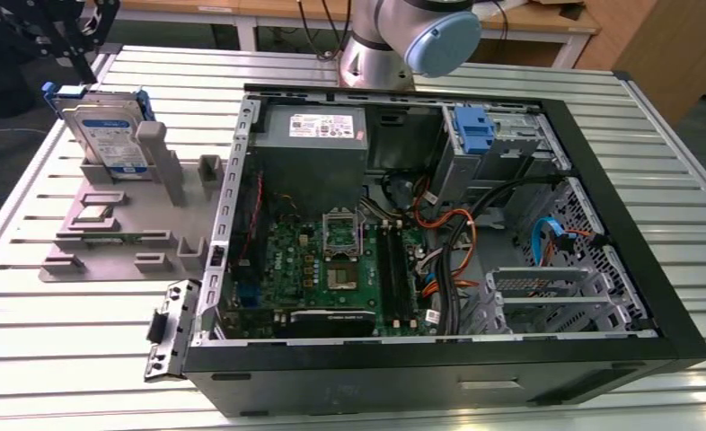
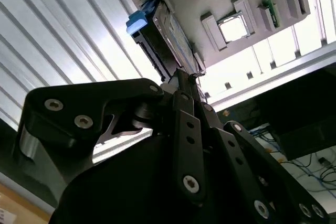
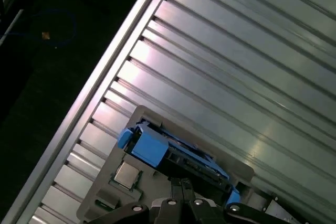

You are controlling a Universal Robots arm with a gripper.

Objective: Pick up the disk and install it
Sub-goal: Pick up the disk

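- We see the arm (image 1: 392,43) rising behind the open computer case (image 1: 449,382). Its gripper (image 1: 80,67) hangs over the table's (image 1: 41,350) far corner at the exterior view's left.
- The gripper points down, just above the disk (image 1: 104,135).
- In both wrist views its fingers (image 2: 181,103) (image 3: 173,186) are drawn together and hold nothing.
- The disk stands on edge in a grey holder (image 1: 113,229) beside the case, with its blue frame around it.

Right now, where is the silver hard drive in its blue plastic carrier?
The disk stands on edge in the grey plastic fixture at the exterior view's left, outside the open black computer case, close to the black gripper.
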